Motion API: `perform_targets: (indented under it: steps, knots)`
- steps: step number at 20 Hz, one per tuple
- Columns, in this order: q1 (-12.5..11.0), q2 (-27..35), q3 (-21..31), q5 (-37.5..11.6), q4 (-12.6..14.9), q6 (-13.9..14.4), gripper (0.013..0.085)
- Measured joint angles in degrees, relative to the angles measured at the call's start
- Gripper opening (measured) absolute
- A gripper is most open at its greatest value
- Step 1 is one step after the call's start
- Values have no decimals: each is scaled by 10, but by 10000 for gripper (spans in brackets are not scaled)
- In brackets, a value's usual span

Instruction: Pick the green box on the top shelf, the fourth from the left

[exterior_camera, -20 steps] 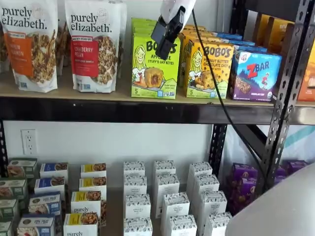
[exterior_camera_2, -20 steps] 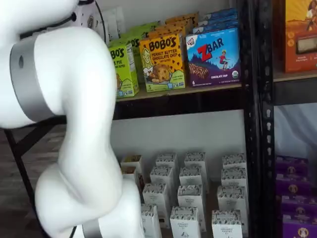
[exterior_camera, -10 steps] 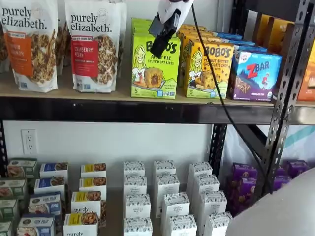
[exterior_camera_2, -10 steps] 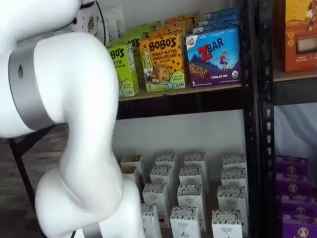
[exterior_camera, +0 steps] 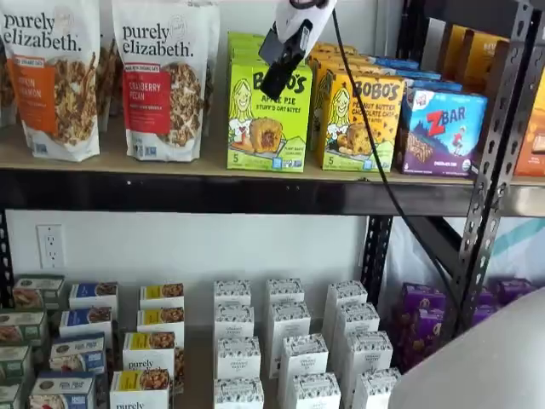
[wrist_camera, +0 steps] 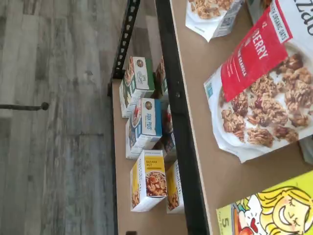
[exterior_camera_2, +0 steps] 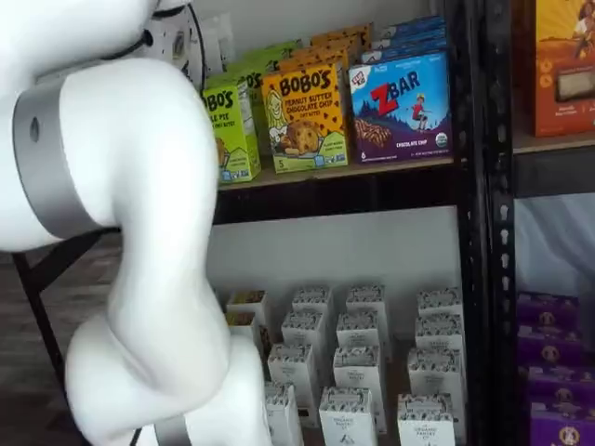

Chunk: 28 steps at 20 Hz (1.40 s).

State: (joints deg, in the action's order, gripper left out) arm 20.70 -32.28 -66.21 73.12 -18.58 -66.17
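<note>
My fingers (exterior_camera: 277, 75) hung in front of the green box (exterior_camera: 267, 115) on the top shelf (exterior_camera: 213, 162), spread wide, holding nothing.

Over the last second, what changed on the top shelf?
The gripper stayed about where it was in a shelf view, over the upper part of the green box, and sits in front of it without holding it. The big white arm shifted slightly. The green box, the yellow box and the blue box stayed put.
</note>
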Motion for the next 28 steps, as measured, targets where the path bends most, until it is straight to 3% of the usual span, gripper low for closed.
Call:
perform_targets:
  steps: [12,28]
  knots:
    - [-27,25,-10,-32,-24,-29,850]
    - [-44,80,-48,-52,-19,-51,850]
